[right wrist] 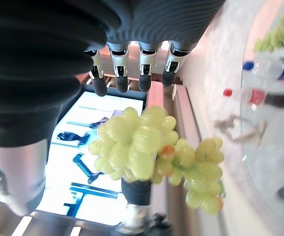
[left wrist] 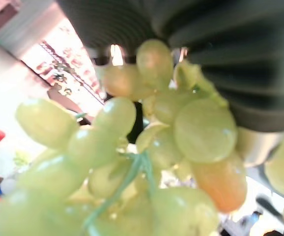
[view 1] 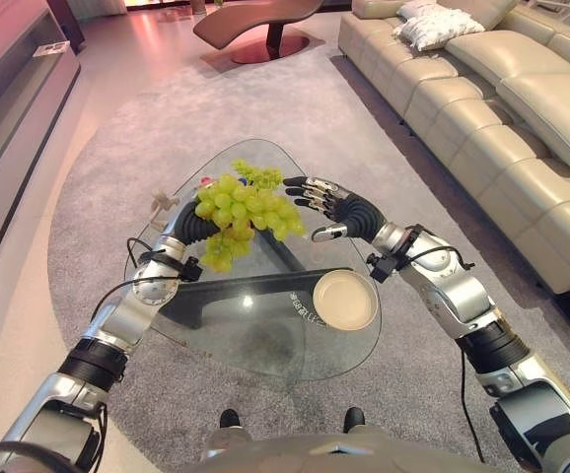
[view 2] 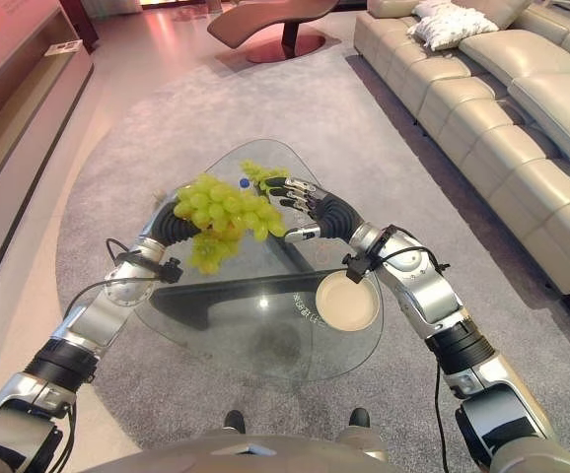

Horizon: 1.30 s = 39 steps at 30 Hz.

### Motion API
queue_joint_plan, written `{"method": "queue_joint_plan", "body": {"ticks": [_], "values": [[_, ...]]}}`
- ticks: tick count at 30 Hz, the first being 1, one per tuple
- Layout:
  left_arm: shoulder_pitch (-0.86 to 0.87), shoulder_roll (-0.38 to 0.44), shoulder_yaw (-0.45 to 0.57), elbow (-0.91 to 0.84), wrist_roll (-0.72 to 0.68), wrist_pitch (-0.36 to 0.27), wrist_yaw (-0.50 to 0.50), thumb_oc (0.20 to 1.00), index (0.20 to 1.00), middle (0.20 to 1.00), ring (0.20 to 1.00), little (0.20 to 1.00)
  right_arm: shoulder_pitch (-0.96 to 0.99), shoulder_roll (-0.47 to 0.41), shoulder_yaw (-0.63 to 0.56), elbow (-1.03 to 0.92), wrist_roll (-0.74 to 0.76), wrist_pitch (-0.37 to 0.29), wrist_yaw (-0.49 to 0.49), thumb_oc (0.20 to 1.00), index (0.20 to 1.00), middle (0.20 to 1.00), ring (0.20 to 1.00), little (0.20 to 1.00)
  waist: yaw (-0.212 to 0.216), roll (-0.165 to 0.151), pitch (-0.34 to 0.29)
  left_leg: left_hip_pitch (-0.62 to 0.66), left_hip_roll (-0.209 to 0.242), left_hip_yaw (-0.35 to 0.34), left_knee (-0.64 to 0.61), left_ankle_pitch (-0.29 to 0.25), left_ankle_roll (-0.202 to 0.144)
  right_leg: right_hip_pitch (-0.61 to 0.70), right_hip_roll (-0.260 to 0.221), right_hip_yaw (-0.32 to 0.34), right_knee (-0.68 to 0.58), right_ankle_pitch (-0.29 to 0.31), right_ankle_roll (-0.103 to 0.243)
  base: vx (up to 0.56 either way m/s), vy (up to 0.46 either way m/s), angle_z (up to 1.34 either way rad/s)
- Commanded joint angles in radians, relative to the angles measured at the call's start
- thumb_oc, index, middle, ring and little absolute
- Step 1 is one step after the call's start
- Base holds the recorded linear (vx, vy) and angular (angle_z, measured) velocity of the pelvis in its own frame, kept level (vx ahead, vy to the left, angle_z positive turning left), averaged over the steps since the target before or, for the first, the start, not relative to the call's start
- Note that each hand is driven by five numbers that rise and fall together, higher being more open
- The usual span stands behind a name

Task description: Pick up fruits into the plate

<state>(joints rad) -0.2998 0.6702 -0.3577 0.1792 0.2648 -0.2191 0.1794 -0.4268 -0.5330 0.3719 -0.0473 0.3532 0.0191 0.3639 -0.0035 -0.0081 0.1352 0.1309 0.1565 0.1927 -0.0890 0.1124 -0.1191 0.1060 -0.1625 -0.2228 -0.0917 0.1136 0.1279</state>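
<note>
Nearest edge: I see the glass tabletop [view 1: 265, 345], rounded and see-through, with grey carpet [view 1: 98, 197] under it.
Left hand: my left hand [view 1: 201, 225] is raised over the tabletop's left part, and its fingers are hidden behind the fruit, so I cannot tell if they are curled or straight.
Grapes: I see a bunch of green grapes [view 1: 241, 215] up in the air at the left hand, hanging down from it; up close in the left wrist view the grapes [left wrist: 132, 162] sit right against the dark ribbed cover.
Second bunch: I see a smaller green bunch [view 1: 258, 176] lying on the far part of the tabletop, just past the raised bunch.
Right hand: my right hand [view 1: 326, 202] hovers just right of the raised grapes with its fingers [right wrist: 127, 73] spread and nearly straight, holding nothing; I cannot tell whether they touch the fruit.
Plate: I see a round cream plate [view 1: 345, 300] on the near right part of the tabletop, below the right wrist and well apart from the grapes.
Far right: I see a cream leather sofa [view 1: 502, 108] along the carpet's right side.
</note>
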Motion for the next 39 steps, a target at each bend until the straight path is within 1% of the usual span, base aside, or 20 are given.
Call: {"method": "queue_joint_plan", "body": {"ticks": [1, 3, 4, 5, 9, 10, 12, 14, 15, 18, 21, 25, 29, 31, 34, 36, 39], "values": [[-0.160, 0.087, -0.058, 0.018, 0.140, 0.028, 0.024, 0.200, 0.200, 0.200, 0.200, 0.200, -0.112, -0.040, 0.043, -0.086, -0.071, 0.001, -0.067, 1.000, 1.000, 1.000, 1.000, 1.000, 0.003, -0.007, -0.046, -0.018, -0.009, 0.002, 0.061, -0.121, 0.008, 0.029, -0.035, -0.056, 0.070, -0.116, 0.022, -0.01, -0.002, -0.08], [-0.174, 0.109, -0.071, 0.018, 0.158, 0.050, 0.019, 0.200, 0.200, 0.200, 0.200, 0.200, -0.126, -0.059, 0.049, -0.097, -0.086, 0.015, -0.076, 1.000, 1.000, 1.000, 1.000, 1.000, 0.001, -0.007, -0.046, -0.018, -0.008, 0.005, 0.059, -0.120, 0.008, 0.028, -0.035, -0.053, 0.068, -0.114, 0.024, -0.01, -0.006, -0.12], [-0.184, 0.121, -0.081, 0.026, 0.178, 0.064, 0.020, 0.200, 0.200, 0.200, 0.200, 0.200, -0.142, -0.070, 0.054, -0.100, -0.084, 0.037, -0.079, 1.000, 1.000, 1.000, 1.000, 1.000, -0.001, -0.006, -0.047, -0.016, -0.008, 0.007, 0.057, -0.119, 0.008, 0.029, -0.035, -0.051, 0.066, -0.113, 0.025, 0.00, -0.005, -0.08], [-0.185, 0.122, -0.082, 0.027, 0.185, 0.067, 0.021, 0.200, 0.200, 0.200, 0.200, 0.200, -0.144, -0.071, 0.055, -0.100, -0.084, 0.041, -0.080, 1.000, 1.000, 1.000, 1.000, 1.000, -0.001, -0.006, -0.046, -0.015, -0.008, 0.008, 0.056, -0.119, 0.008, 0.029, -0.035, -0.050, 0.065, -0.112, 0.025, 0.00, -0.004, -0.04], [-0.193, 0.140, -0.098, 0.037, 0.276, 0.126, 0.029, 0.200, 0.200, 0.200, 0.200, 0.200, -0.167, -0.088, 0.072, -0.108, -0.114, 0.113, -0.100, 1.000, 1.000, 1.000, 1.000, 1.000, -0.004, -0.005, -0.047, -0.016, -0.007, 0.010, 0.054, -0.116, 0.007, 0.028, -0.032, -0.045, 0.062, -0.110, 0.025, 0.00, 0.000, 0.00], [-0.192, 0.144, -0.100, 0.036, 0.289, 0.133, 0.030, 0.200, 0.200, 0.200, 0.200, 0.200, -0.167, -0.092, 0.074, -0.111, -0.114, 0.121, -0.104, 1.000, 1.000, 1.000, 1.000, 1.000, -0.004, -0.005, -0.046, -0.017, -0.007, 0.010, 0.054, -0.116, 0.007, 0.027, -0.032, -0.043, 0.062, -0.110, 0.025, 0.00, 0.000, 0.00], [-0.195, 0.165, -0.107, 0.033, 0.361, 0.195, 0.031, 0.200, 0.200, 0.200, 0.200, 0.200, -0.167, -0.106, 0.079, -0.124, -0.129, 0.190, -0.109, 1.000, 1.000, 1.000, 1.000, 1.000, -0.009, -0.005, -0.045, -0.015, -0.007, 0.010, 0.047, -0.114, 0.007, 0.026, -0.029, -0.037, 0.061, -0.111, 0.026, 0.00, 0.000, 0.00], [-0.199, 0.168, -0.111, 0.033, 0.376, 0.238, 0.048, 0.200, 0.200, 0.200, 0.200, 0.200, -0.167, -0.109, 0.085, -0.122, -0.135, 0.225, -0.111, 1.000, 1.000, 1.000, 1.000, 1.000, -0.011, -0.006, -0.044, -0.014, -0.007, 0.010, 0.044, -0.112, 0.007, 0.026, -0.027, -0.034, 0.059, -0.112, 0.025, 0.00, 0.000, 0.00], [-0.204, 0.169, -0.112, 0.033, 0.384, 0.263, 0.056, 0.200, 0.200, 0.200, 0.200, 0.200, -0.169, -0.109, 0.089, -0.118, -0.130, 0.254, -0.105, 1.000, 1.000, 1.000, 1.000, 1.000, -0.011, -0.007, -0.043, -0.014, -0.007, 0.008, 0.043, -0.112, 0.007, 0.026, -0.026, -0.032, 0.059, -0.112, 0.026, 0.00, 0.000, 0.00], [-0.217, 0.168, -0.110, 0.040, 0.390, 0.300, 0.104, 0.200, 0.200, 0.200, 0.200, 0.200, -0.171, -0.102, 0.100, -0.116, -0.093, 0.315, -0.116, 1.000, 1.000, 1.000, 1.000, 1.000, -0.013, -0.013, -0.041, -0.015, -0.006, 0.007, 0.041, -0.110, 0.006, 0.026, -0.025, -0.030, 0.058, -0.113, 0.025, 0.00, 0.000, 0.00], [-0.228, 0.162, -0.110, 0.043, 0.382, 0.317, 0.130, 0.200, 0.200, 0.200, 0.200, 0.200, -0.171, -0.082, 0.110, -0.102, -0.068, 0.342, -0.127, 1.000, 1.000, 1.000, 1.000, 1.000, -0.012, -0.014, -0.042, -0.012, -0.005, 0.009, 0.037, -0.108, 0.005, 0.028, -0.025, -0.033, 0.057, -0.112, 0.024, 0.00, 0.000, 0.00], [-0.247, 0.121, -0.106, 0.035, 0.377, 0.345, 0.150, 0.200, 0.200, 0.200, 0.200, 0.200, -0.174, -0.017, 0.131, -0.084, 0.005, 0.379, -0.150, 1.000, 1.000, 1.000, 1.000, 1.000, -0.009, -0.016, -0.045, -0.008, -0.002, 0.009, 0.035, -0.108, 0.004, 0.033, -0.025, -0.036, 0.054, -0.114, 0.023, 0.00, 0.000, 0.00], [-0.255, 0.095, -0.101, 0.013, 0.374, 0.355, 0.150, 0.200, 0.200, 0.200, 0.200, 0.200, -0.172, 0.031, 0.142, -0.089, 0.054, 0.390, -0.189, 1.000, 1.000, 1.000, 1.000, 1.000, -0.007, -0.017, -0.047, -0.009, -0.001, 0.007, 0.037, -0.109, 0.002, 0.033, -0.027, -0.035, 0.055, -0.114, 0.023, 0.00, 0.000, 0.00], [-0.268, 0.070, -0.108, -0.001, 0.368, 0.356, 0.146, 0.200, 0.200, 0.200, 0.200, 0.200, -0.176, 0.073, 0.153, -0.090, 0.071, 0.397, -0.216, 1.000, 1.000, 1.000, 1.000, 1.000, -0.006, -0.016, -0.050, -0.007, -0.002, 0.006, 0.037, -0.111, 0.003, 0.034, -0.028, -0.034, 0.055, -0.114, 0.024, 0.00, 0.000, 0.00], [-0.281, 0.044, -0.122, -0.024, 0.366, 0.369, 0.139, 0.200, 0.200, 0.200, 0.200, 0.200, -0.178, 0.111, 0.168, -0.092, 0.080, 0.401, -0.249, 1.000, 1.000, 1.000, 1.000, 1.000, -0.005, -0.015, -0.053, -0.006, -0.003, 0.006, 0.038, -0.114, 0.003, 0.034, -0.030, -0.033, 0.055, -0.115, 0.026, 0.00, 0.000, 0.00], [-0.296, 0.016, -0.137, -0.036, 0.375, 0.380, 0.121, 0.200, 0.200, 0.200, 0.200, 0.200, -0.184, 0.145, 0.181, -0.087, 0.079, 0.402, -0.266, 1.000, 1.000, 1.000, 1.000, 1.000, -0.005, -0.014, -0.055, -0.004, -0.003, 0.007, 0.038, -0.116, 0.005, 0.035, -0.030, -0.031, 0.056, -0.115, 0.027, 0.00, 0.000, 0.00], [-0.310, -0.008, -0.153, -0.051, 0.369, 0.395, 0.095, 0.200, 0.200, 0.200, 0.200, 0.200, -0.195, 0.172, 0.190, -0.094, 0.071, 0.402, -0.290, 1.000, 1.000, 1.000, 1.000, 1.000, -0.005, -0.014, -0.056, -0.002, -0.004, 0.009, 0.037, -0.118, 0.006, 0.035, -0.030, -0.028, 0.053, -0.114, 0.028, 0.00, 0.000, 0.00]]}}
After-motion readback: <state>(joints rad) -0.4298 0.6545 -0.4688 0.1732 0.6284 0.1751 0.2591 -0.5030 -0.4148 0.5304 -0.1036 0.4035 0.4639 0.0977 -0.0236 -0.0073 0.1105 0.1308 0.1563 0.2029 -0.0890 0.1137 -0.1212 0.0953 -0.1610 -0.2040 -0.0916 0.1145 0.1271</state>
